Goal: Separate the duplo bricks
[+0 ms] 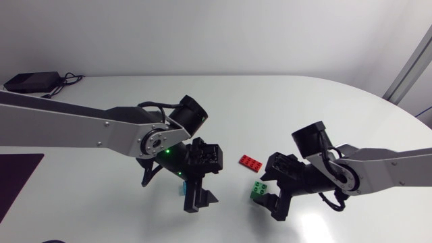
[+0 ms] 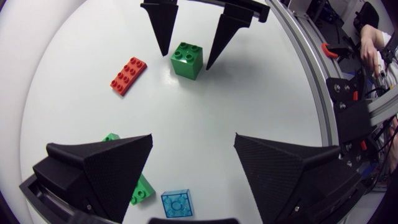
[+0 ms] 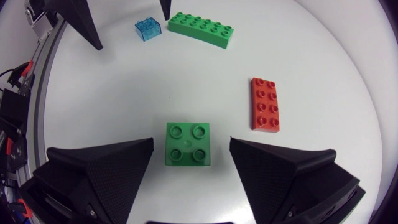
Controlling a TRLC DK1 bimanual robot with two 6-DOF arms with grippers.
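Note:
A green square brick (image 3: 188, 144) lies on the white table between the fingers of my right gripper (image 3: 189, 171); the jaws are open, with a small gap on each side. Beside it lies a flat red brick (image 3: 265, 104). Further ahead are a long green brick (image 3: 201, 29) and a small clear blue brick (image 3: 148, 28). My left gripper (image 2: 193, 168) hangs open above those two; the long green brick (image 2: 140, 190) is partly hidden under one finger, and the blue brick (image 2: 176, 203) shows between the fingers. From above, the left gripper (image 1: 200, 201) and right gripper (image 1: 273, 202) face each other across the red brick (image 1: 251, 162) and green square brick (image 1: 258, 190).
A black adapter box (image 1: 30, 82) with its cable rests at the table's far left corner. A dark mat (image 1: 17, 175) lies at the left edge. A silver metal rail (image 3: 50, 74) runs close beside both grippers in the wrist views.

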